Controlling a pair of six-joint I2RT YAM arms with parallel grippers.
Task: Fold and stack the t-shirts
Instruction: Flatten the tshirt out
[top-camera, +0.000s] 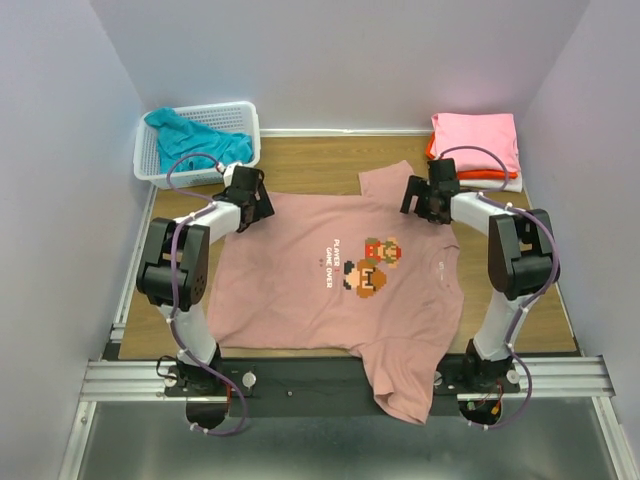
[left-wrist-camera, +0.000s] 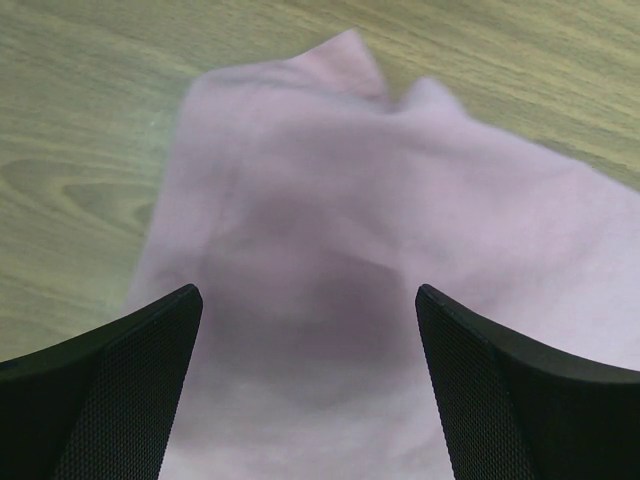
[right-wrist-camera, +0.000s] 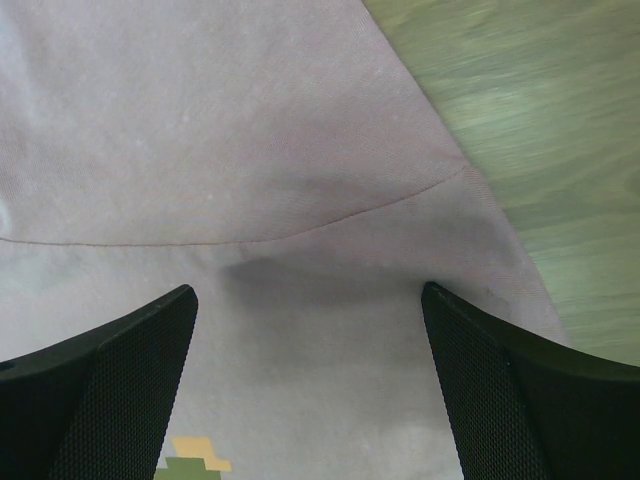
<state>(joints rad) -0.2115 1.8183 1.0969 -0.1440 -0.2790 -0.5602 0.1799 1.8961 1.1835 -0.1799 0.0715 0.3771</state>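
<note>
A dusty-pink t-shirt (top-camera: 300, 290) with pixel game figures and white text lies spread flat and sideways on the wooden table (top-camera: 310, 155). One of its sleeves hangs over the near edge. My left gripper (top-camera: 262, 203) hovers open over the shirt's far left corner (left-wrist-camera: 300, 130), with nothing between its fingers (left-wrist-camera: 120, 380). Over the far shoulder, by the sleeve seam (right-wrist-camera: 330, 225), my right gripper (top-camera: 412, 200) also stands open and holds nothing. In each wrist view the cloth lies slightly rumpled under the left gripper (left-wrist-camera: 308, 292) and the right gripper (right-wrist-camera: 308, 290).
A white lattice basket (top-camera: 245, 108) at the back left holds a teal shirt (top-camera: 190, 135). At the back right sits a folded stack (top-camera: 475, 140) with bright pink on top and orange and white beneath. Pale grey walls close in on both sides.
</note>
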